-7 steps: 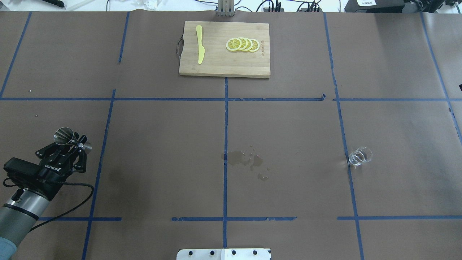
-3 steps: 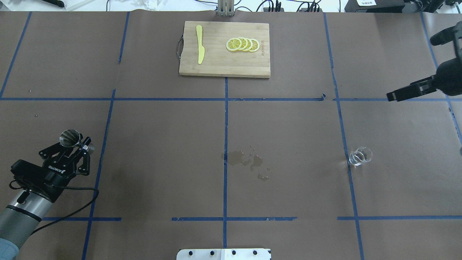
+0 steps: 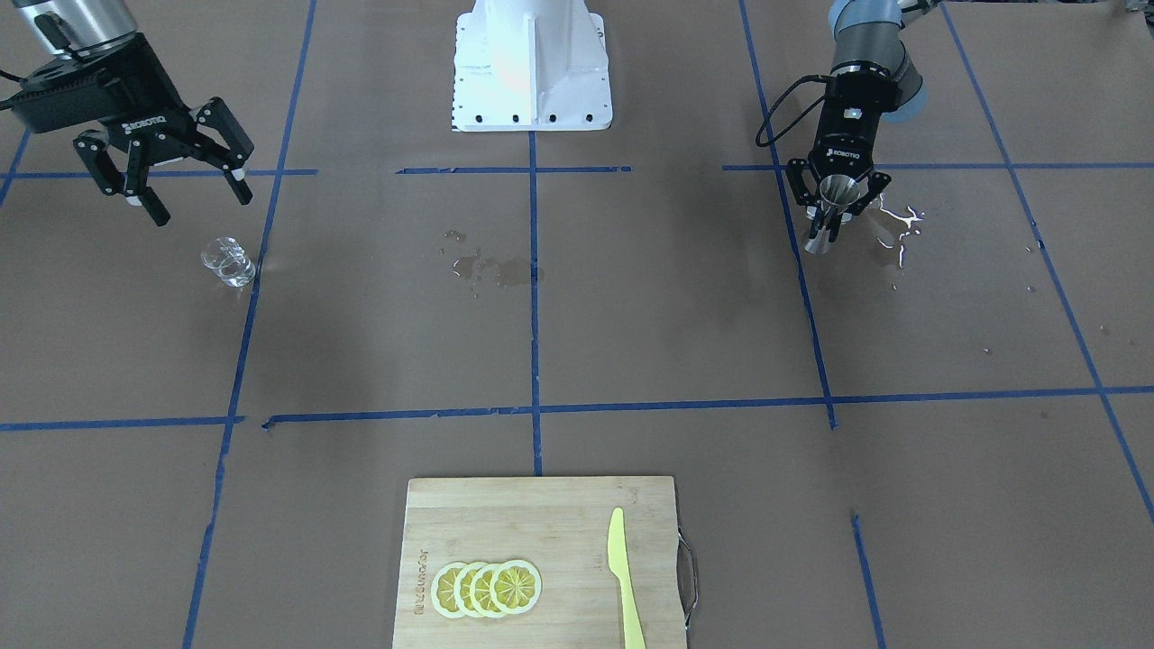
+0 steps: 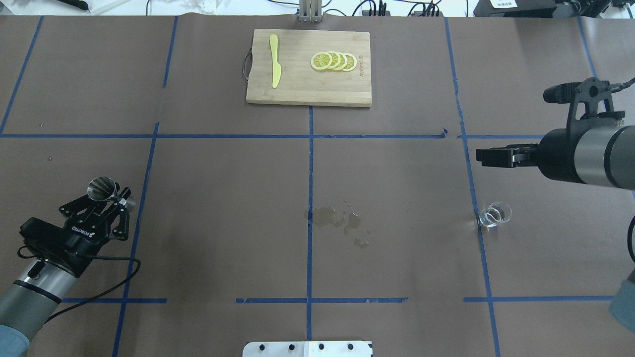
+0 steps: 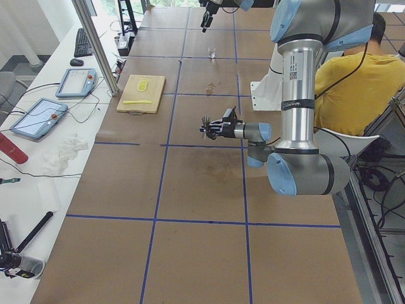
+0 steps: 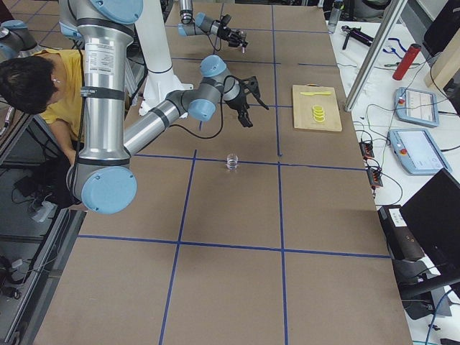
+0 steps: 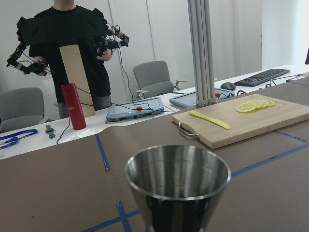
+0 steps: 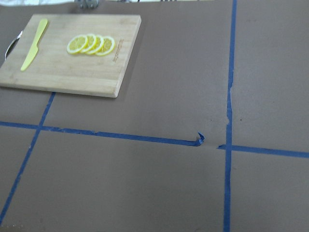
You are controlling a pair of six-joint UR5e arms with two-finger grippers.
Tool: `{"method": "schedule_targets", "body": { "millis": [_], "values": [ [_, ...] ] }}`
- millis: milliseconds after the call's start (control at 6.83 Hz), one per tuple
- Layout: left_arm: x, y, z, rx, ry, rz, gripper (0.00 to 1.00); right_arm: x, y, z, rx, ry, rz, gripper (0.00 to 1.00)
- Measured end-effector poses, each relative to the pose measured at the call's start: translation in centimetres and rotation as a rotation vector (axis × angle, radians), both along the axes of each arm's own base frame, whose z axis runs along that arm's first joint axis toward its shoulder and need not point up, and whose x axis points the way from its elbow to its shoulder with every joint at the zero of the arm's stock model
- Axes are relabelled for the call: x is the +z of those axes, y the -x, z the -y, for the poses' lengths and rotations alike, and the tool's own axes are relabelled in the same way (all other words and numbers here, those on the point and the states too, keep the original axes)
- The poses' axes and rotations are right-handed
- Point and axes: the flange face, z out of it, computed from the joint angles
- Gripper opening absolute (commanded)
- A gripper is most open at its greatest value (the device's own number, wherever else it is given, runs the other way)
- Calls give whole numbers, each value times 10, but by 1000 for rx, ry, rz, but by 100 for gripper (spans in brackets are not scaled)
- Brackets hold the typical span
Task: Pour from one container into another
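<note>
Front view: our left hand (image 3: 832, 216) pinches the jigger (image 3: 820, 239); our right hand (image 3: 200, 205) is spread, near the glass cup (image 3: 228, 261), not touching it.
Overhead view: the glass cup stands on the tabletop (image 4: 397, 248), well apart from the jigger.
Progress: we judge that grasping the glass cup and pouring are left.

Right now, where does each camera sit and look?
Front-facing: across the table, facing the robot; right gripper open, left gripper holding the jigger.
Overhead: behind the robot, looking down; both arms.
Left side: table's end; left arm near.
Right side: opposite end; right arm near.
Left wrist: over the jigger's rim toward the cutting board.
Right wrist: down at the table; no gripper.
Both wrists see the board.
</note>
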Motion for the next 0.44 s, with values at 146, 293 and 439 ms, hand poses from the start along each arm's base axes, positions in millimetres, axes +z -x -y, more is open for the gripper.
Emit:
{"method": "schedule_targets", "body": {
  "millis": [146, 293, 439],
  "values": [
    [0, 0, 1, 9, 0, 1, 0, -5, 31, -26, 116, -32, 0, 100],
    [-3, -3, 1, 22, -2, -6, 0, -2, 59, -58, 216, -89, -15, 99],
    [-9, -7, 3, 25, -4, -21, 0, 10, 82, -93, 308, -143, -23, 96]
  ]
}}
